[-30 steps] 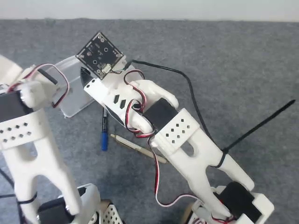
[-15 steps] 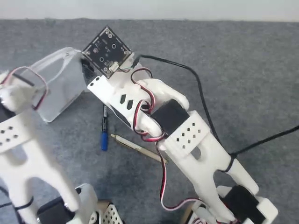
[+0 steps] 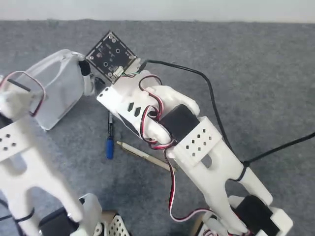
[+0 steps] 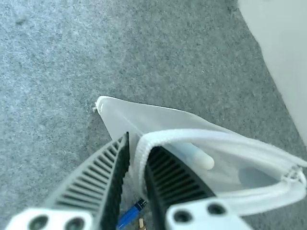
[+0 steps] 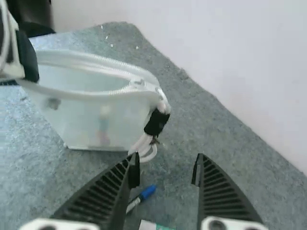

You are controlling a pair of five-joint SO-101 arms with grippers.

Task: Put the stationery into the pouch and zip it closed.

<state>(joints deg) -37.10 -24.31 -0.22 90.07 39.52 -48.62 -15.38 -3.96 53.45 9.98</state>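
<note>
A translucent pouch [image 3: 58,93] is held up off the grey carpet, its zipped mouth open. My left gripper [image 4: 135,153] is shut on the pouch [image 4: 216,158] at its white zipper rim. A pale item [image 4: 199,156] lies inside. My right gripper [image 5: 165,170] is open, just short of the pouch's [image 5: 91,103] end, where the black zipper pull [image 5: 157,122] hangs. A blue pen [image 3: 110,135] and a beige pencil [image 3: 145,156] lie on the carpet beneath the right arm. The blue pen [image 5: 141,195] also lies below the right gripper's fingers.
The right arm's camera board [image 3: 110,55] and black cable [image 3: 197,81] reach over the middle of the carpet. A pale wall [image 5: 216,57] borders the carpet's far edge. Bare carpet [image 3: 261,78] lies to the right.
The left arm has swung the pouch to the left, tilting it up. The right arm has moved slightly away from the pouch's end.
</note>
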